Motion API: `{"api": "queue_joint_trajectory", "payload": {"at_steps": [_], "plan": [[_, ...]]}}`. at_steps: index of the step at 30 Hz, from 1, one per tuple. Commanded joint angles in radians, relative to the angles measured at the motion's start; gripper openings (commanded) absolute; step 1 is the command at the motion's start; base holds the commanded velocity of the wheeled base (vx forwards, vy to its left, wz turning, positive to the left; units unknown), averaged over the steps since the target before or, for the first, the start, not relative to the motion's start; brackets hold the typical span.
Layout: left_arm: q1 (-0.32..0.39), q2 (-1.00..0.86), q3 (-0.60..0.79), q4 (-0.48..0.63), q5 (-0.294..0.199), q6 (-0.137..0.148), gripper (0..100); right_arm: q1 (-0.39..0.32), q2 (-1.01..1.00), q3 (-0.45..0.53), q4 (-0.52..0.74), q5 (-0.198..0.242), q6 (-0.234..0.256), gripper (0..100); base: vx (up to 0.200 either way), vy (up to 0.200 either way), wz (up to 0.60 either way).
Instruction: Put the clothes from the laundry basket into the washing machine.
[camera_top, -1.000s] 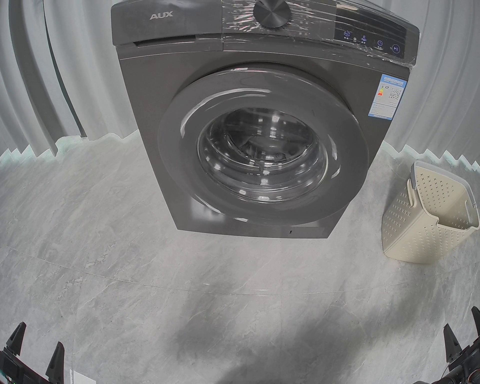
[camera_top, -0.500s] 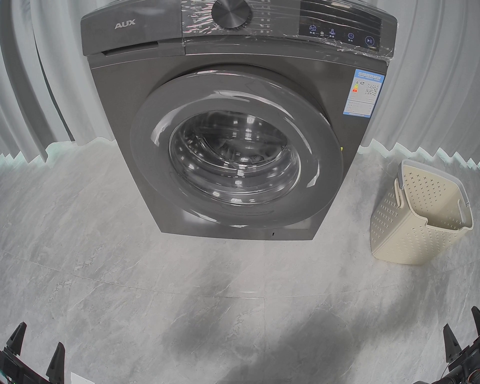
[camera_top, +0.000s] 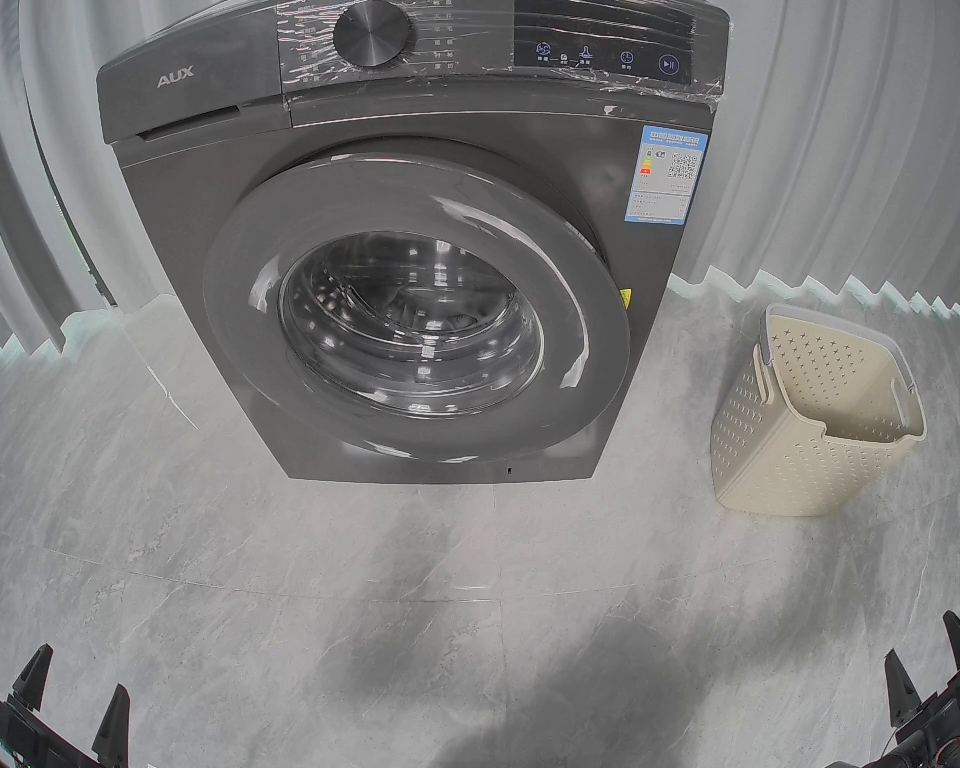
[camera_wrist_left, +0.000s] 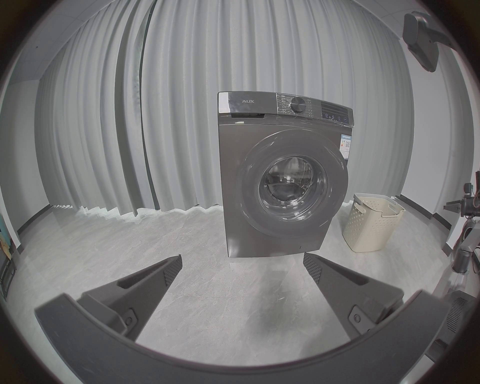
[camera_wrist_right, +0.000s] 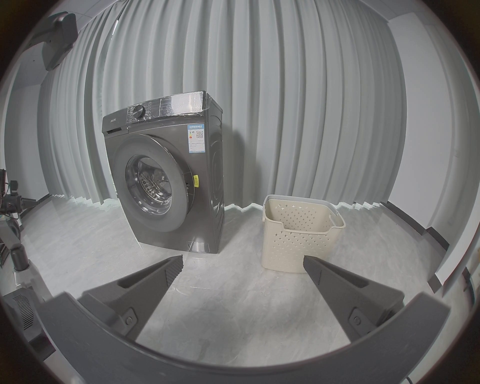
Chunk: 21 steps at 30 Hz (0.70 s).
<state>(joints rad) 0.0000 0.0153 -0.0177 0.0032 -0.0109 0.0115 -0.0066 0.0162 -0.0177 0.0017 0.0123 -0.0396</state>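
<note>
A grey front-loading washing machine (camera_top: 420, 300) stands on the floor with its round glass door slightly ajar. To its right stands the cream perforated laundry basket (camera_top: 815, 420); its inner walls show and its bottom is hidden. My left gripper (camera_top: 78, 680) is low at the near left, open and holding nothing. My right gripper (camera_top: 922, 650) is low at the near right, also open and holding nothing. The left wrist view has the left gripper (camera_wrist_left: 241, 257) facing the machine (camera_wrist_left: 285, 175) and basket (camera_wrist_left: 372, 220) from afar. In the right wrist view the right gripper (camera_wrist_right: 241, 259) faces the basket (camera_wrist_right: 300, 232) and machine (camera_wrist_right: 160, 175).
Grey marble-look floor (camera_top: 400, 620) stretches open between me and the machine. Pleated grey curtains (camera_top: 840, 150) hang behind the machine and basket. A wall (camera_wrist_right: 425, 150) closes the room at the right in the right wrist view.
The whole head view has shifted, so the camera moved: machine and basket now sit further left and the basket slightly higher in the picture. Both grippers stay as before, open.
</note>
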Motion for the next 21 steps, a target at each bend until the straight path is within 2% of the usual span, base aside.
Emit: {"api": "queue_joint_trajectory", "payload": {"at_steps": [1,13,18,21], "plan": [[0.000,-0.015,0.018,0.000,0.000,-0.001,100,0.000,-0.016,0.018,-0.003,0.003,-0.003,100,0.000,0.000,0.00],[0.000,-0.015,0.018,0.000,0.000,0.002,100,0.000,-0.016,0.018,-0.005,0.003,-0.010,100,0.000,0.000,0.00],[0.000,-0.015,0.018,0.000,0.006,-0.010,100,0.000,-0.016,0.018,-0.006,0.005,-0.002,100,0.000,0.000,0.00],[0.000,-0.015,0.018,0.000,0.005,-0.005,100,0.000,-0.016,0.018,-0.002,-0.002,0.017,100,0.000,0.000,0.00]]}}
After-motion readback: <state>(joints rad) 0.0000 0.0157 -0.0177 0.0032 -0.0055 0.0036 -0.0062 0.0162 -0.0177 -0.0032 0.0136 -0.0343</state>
